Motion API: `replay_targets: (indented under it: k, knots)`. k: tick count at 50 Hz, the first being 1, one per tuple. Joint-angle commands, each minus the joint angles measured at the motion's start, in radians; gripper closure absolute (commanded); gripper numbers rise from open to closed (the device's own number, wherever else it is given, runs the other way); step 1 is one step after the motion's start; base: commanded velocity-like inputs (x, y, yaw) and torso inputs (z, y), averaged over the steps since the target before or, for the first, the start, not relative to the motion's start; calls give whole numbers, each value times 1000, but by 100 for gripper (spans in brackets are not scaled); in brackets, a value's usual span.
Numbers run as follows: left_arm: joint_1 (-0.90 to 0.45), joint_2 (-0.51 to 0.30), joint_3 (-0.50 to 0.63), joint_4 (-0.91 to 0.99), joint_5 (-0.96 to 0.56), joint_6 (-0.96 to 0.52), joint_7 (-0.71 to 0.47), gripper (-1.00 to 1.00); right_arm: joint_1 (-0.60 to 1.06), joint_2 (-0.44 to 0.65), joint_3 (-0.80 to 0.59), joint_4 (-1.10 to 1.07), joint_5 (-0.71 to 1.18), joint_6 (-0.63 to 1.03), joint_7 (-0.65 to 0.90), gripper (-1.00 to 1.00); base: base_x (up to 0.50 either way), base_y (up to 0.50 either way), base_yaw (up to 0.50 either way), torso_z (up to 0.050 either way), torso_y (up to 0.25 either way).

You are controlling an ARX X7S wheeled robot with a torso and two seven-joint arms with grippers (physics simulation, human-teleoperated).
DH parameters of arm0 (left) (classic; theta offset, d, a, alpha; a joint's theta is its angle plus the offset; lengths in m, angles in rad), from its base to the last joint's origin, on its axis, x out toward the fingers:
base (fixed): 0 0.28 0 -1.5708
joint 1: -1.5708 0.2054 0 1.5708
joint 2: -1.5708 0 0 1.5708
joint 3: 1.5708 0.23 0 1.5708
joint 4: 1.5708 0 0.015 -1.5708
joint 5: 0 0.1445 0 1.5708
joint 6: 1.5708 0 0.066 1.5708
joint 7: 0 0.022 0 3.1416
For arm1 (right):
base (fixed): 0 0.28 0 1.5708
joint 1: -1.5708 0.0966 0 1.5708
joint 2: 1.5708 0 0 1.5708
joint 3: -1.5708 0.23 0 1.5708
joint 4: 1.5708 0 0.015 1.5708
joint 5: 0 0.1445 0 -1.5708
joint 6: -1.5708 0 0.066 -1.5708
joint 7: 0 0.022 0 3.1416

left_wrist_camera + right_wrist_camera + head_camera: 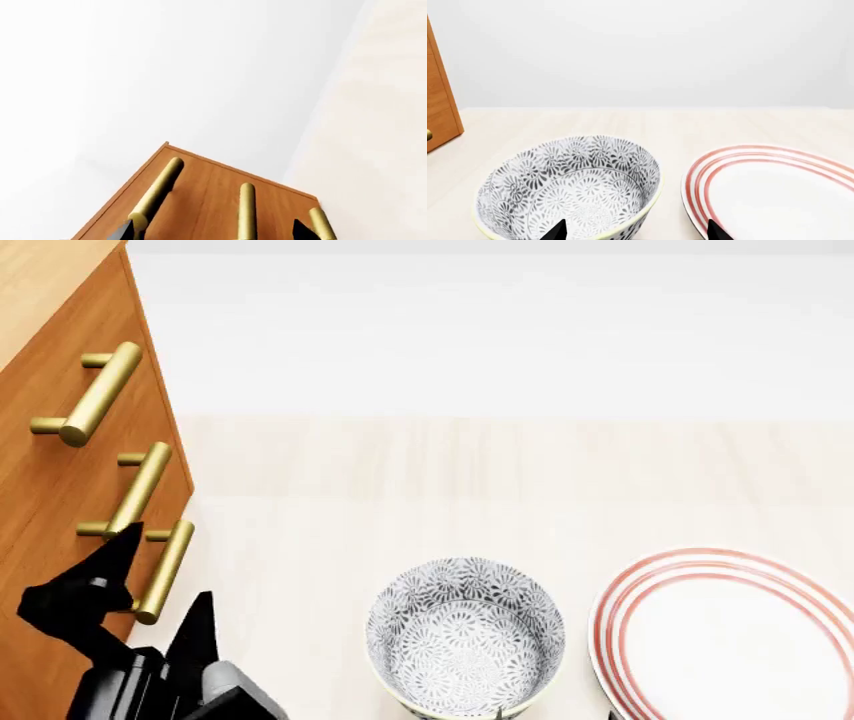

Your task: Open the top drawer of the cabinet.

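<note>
A round bowl with a grey-and-white floral pattern (465, 640) sits at the lower middle of the head view on the pale wooden tabletop (400, 470), and nothing shows inside it. Just beside it, at the lower right of that frame, lies a white plate ringed with red stripes (727, 640), its face bare. The two are close together but whether they touch cannot be told.

The boxy orange-brown wooden cabinet (40, 480) fills the left edge of the head view, its three drawer fronts stacked one below the other, each with a brass bar handle. The top drawer (54, 360) is at the upper left of the frame and looks flush with the fronts below it; its brass handle (94, 393) stands free of any contact.

The black left gripper (150, 585) is at the lower left of the head view, its two fingers spread apart, one fingertip (123, 540) in front of the cabinet face between the two lower handles, the other out to the side near the lowest handle. It grasps nothing.

In the right wrist view only two dark fingertips of the right gripper (634, 231) show at the bottom edge, set wide apart above the bowl and plate, holding nothing
</note>
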Motion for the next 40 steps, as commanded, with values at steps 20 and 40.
replay_targets:
  k: [20,40]
  knots:
    - [-52,-102,49,208,226,-121,206,-100,-1,-9,6,8,-1,-4,-13,-100,0,0,0,0,0]
    - [-106,-111,9,202,196,-123,235,-100,1,-3,-5,12,4,-9,-7,-100,0,0,0,0,0]
